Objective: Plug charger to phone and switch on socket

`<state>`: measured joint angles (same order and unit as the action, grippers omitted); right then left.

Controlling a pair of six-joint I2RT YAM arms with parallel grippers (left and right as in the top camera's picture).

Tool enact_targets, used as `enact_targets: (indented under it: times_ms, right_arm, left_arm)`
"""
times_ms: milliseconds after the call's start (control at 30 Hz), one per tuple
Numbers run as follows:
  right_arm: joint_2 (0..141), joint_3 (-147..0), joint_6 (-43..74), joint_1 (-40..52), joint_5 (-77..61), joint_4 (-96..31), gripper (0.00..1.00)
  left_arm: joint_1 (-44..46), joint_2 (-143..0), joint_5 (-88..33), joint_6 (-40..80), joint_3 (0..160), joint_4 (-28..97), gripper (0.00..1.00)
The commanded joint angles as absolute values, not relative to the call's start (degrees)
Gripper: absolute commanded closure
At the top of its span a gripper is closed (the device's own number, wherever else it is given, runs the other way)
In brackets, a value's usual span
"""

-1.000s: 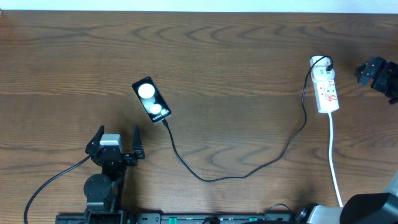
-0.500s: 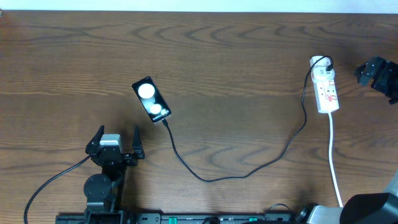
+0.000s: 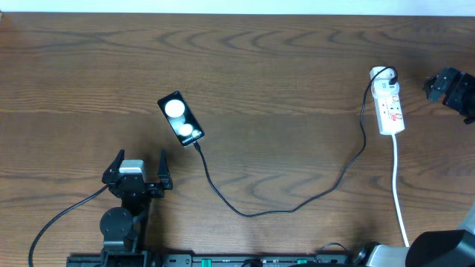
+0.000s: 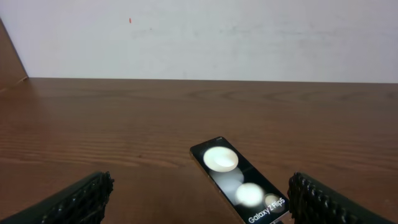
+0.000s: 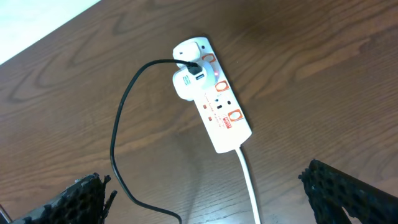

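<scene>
Wooden table (image 3: 297, 59): all items lie flat on it.

Charger (image 3: 297, 205): a thin black cable. It leaves a white adapter (image 5: 186, 84) seated in the far end of the socket and drops toward the near edge. It then sags across the table and climbs to the phone.

Left gripper (image 3: 142, 157): low, near the front edge, jaws spread wide and holding nothing. The phone lies ahead of the fingertips, clear of them. In the wrist view it sits between the lines of the two fingers, closer to the right one.

Right gripper (image 5: 204, 174): jaws spread wide and empty. In the overhead view it stands to the right of the socket, apart. In the wrist view the socket lies between the fingers.

Socket (image 3: 389, 110): a white strip with red markings, its white cord running to the near edge. Cannot tell the switch position.

Phone (image 3: 180, 119): left of centre, angled, two white circles facing up.

Plug tip (image 3: 197, 146): meets the phone's near short edge. Cannot tell whether it is seated.
</scene>
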<state>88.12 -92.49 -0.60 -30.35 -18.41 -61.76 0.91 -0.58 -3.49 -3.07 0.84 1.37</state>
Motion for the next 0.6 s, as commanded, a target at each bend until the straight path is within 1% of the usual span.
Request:
enact_targets:
  times_ms: [0, 100, 200, 267, 367, 567]
  right_arm:
    - [87.9, -92.5, -0.3, -30.0, -18.1, -61.6, 0.01]
    - [87.8, -92.4, -0.2, -29.9, -18.2, -59.7, 0.01]
    - [86.3, -90.0, -0.3, -28.1, -20.6, -52.5, 0.01]
    - [82.9, -84.6, -0.3, -24.8, -21.3, -42.0, 0.01]
    - [78.6, -76.6, -1.2, -20.8, -21.1, -29.5, 0.01]
    - [66.8, -54.1, -8.1, -11.9, -21.1, -3.2, 0.01]
  left_arm:
    - [0.7, -0.2, -3.4, -3.8, 0.2, 3.9, 0.08]
    - [0.7, -0.2, -3.4, -3.9, 0.2, 3.9, 0.08]
    - [0.7, -0.2, -3.4, -3.9, 0.2, 3.9, 0.08]
    - [0.7, -0.2, -3.4, -3.9, 0.2, 3.9, 0.08]
    - [0.7, -0.2, -3.4, -3.9, 0.2, 3.9, 0.08]
    - [0.7, -0.2, -3.4, -3.9, 0.2, 3.9, 0.08]
